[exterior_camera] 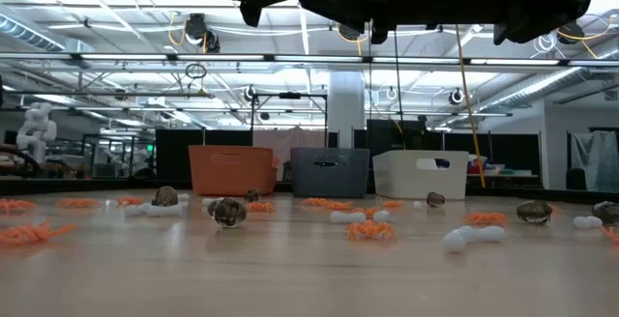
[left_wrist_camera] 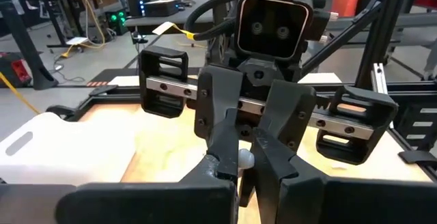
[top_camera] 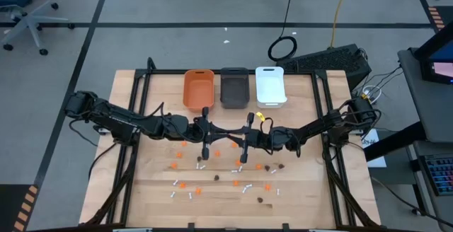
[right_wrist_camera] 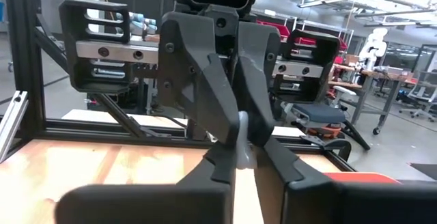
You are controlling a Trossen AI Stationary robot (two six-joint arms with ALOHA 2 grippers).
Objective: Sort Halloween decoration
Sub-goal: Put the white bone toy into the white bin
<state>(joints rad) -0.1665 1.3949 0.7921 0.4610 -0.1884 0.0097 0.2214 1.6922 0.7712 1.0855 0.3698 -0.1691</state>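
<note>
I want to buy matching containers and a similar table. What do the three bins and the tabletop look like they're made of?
The orange bin, grey bin and white bin look like moulded plastic: each is one even colour with rounded corners, a smooth rim and a handle slot cut into the wall. The tabletop looks like pale wood in glued strips, with long grain lines and a soft sheen, probably varnished.

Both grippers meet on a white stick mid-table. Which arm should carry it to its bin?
Right. The left gripper and right gripper both appear to pinch the white stick. The white bin sits at the right arm's end of the bin row, likely the shorter carry.
</note>
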